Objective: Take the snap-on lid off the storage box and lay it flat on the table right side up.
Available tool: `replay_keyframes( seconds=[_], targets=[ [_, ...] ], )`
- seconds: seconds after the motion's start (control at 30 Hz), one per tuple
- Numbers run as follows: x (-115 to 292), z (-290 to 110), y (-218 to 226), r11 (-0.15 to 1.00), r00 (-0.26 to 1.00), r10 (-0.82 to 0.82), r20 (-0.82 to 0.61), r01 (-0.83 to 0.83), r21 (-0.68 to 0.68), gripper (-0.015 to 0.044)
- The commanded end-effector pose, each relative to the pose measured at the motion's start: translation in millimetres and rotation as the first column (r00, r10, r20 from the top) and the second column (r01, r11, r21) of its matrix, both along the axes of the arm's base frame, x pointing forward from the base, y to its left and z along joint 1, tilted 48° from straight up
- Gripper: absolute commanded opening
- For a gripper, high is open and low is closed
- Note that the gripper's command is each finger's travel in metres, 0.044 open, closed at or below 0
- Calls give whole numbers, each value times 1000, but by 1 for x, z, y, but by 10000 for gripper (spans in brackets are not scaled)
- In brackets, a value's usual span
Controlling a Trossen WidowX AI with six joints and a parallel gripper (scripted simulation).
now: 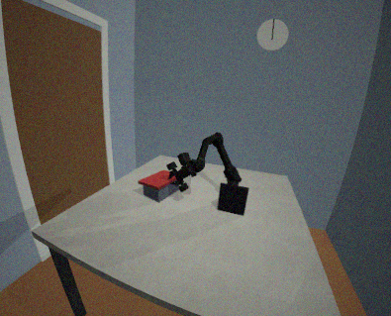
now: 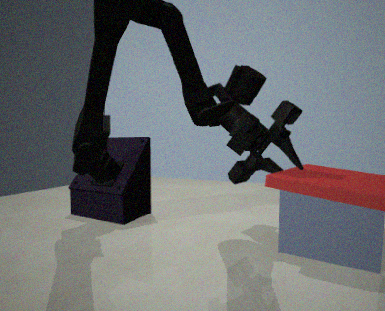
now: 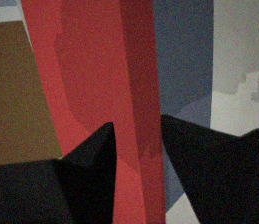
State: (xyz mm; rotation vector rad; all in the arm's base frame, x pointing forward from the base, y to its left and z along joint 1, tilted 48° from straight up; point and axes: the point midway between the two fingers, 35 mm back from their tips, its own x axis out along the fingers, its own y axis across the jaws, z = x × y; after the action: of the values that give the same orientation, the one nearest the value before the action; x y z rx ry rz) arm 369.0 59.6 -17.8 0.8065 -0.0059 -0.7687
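Note:
A red snap-on lid (image 1: 154, 179) (image 2: 335, 184) (image 3: 90, 90) lies on top of a blue-grey storage box (image 1: 163, 192) (image 2: 326, 231) (image 3: 182, 60) at the far left of the table (image 1: 182, 245) (image 2: 155, 270). My gripper (image 1: 174, 176) (image 2: 286, 167) (image 3: 136, 126) reaches in from the arm's side and is shut on the lid's near edge, one finger on top and one under the rim. In the wrist view the lid's rim runs between the two dark fingers. I cannot tell whether the gripped edge has come free of the box.
The arm's dark base block (image 1: 233, 198) (image 2: 113, 182) stands to the right of the box. A brown door (image 1: 58, 106) is behind the table's left side and a wall clock (image 1: 272, 35) hangs above. The table's front edge is far from the box.

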Motion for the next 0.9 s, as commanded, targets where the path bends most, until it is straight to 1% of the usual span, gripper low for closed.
replay_keyframes(
  seconds=[0.0,0.53,0.87],
  targets=[
    [1,0,0,1000,1000,0,-1,0,0,0],
    [2,0,-1,1000,1000,0,-1,0,0,0],
    [2,9,9,1000,1000,1,-2,-1,2,0]
  ],
)
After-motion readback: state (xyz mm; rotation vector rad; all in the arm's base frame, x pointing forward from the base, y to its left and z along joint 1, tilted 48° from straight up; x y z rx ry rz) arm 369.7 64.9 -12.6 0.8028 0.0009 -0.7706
